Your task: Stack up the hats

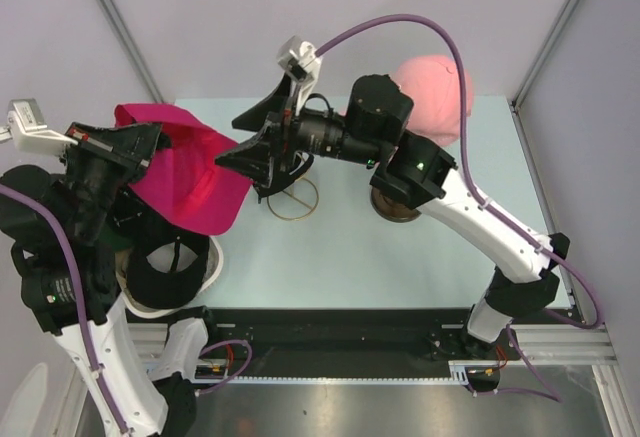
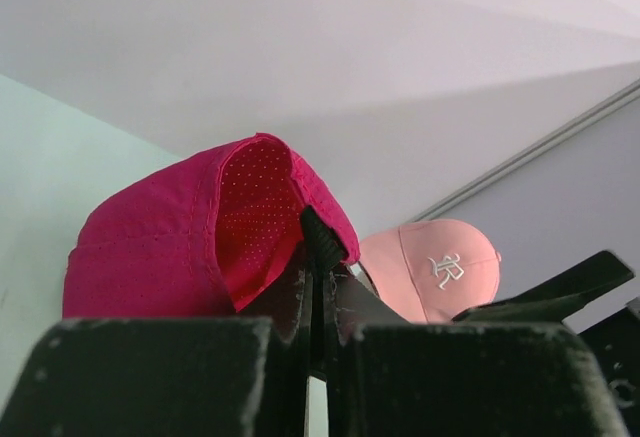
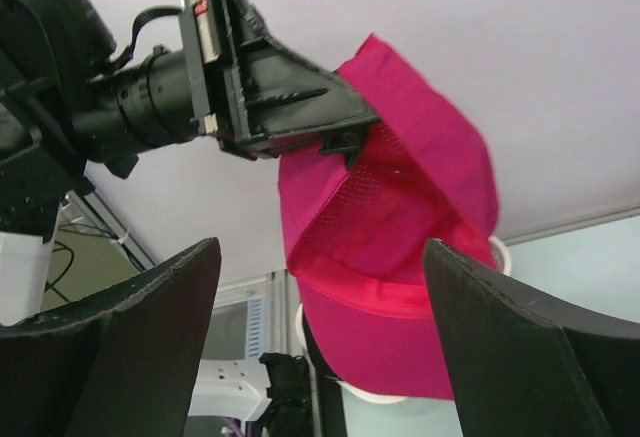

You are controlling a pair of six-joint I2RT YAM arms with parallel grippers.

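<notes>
A magenta hat (image 1: 200,177) hangs in the air at the left, with my left gripper (image 1: 158,144) shut on its back edge. The left wrist view shows that gripper (image 2: 318,257) pinching the hat's (image 2: 160,252) rim. My right gripper (image 1: 228,142) stands open just right of the hat, with nothing between its fingers. From the right wrist, the magenta hat (image 3: 400,257) hangs brim-down beyond my open right gripper (image 3: 322,247). A light pink hat (image 1: 437,92) sits at the back right, also showing in the left wrist view (image 2: 432,269). A black hat (image 1: 165,272) lies in the basket below.
A white mesh basket (image 1: 212,265) holding the black hat stands at the near left under the magenta hat. A thin gold wire ring (image 1: 292,200) and a round brown base (image 1: 395,209) sit on the pale table (image 1: 340,257). Grey walls close the back and sides.
</notes>
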